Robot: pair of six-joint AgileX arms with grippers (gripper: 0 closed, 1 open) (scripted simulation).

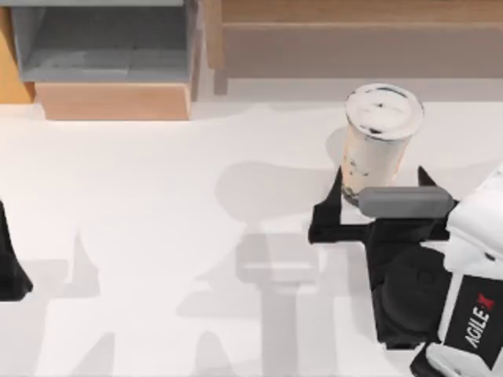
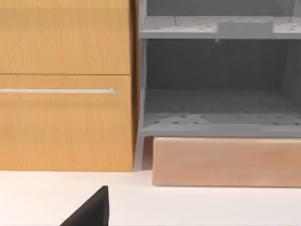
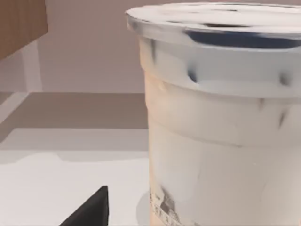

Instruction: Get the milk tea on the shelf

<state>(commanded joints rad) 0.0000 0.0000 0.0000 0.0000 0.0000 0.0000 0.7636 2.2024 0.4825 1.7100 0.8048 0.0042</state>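
The milk tea stands on the worktop between the right gripper's spread jaws; the shelf runs beyond them.

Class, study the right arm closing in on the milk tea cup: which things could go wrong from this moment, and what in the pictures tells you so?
1. The milk tea is tall and upright, so a bump from the right gripper, whose open jaws straddle its base, might tip it.
2. The shelf stands just behind the cup; a careless lift could knock the cup against the shelf's front panel.
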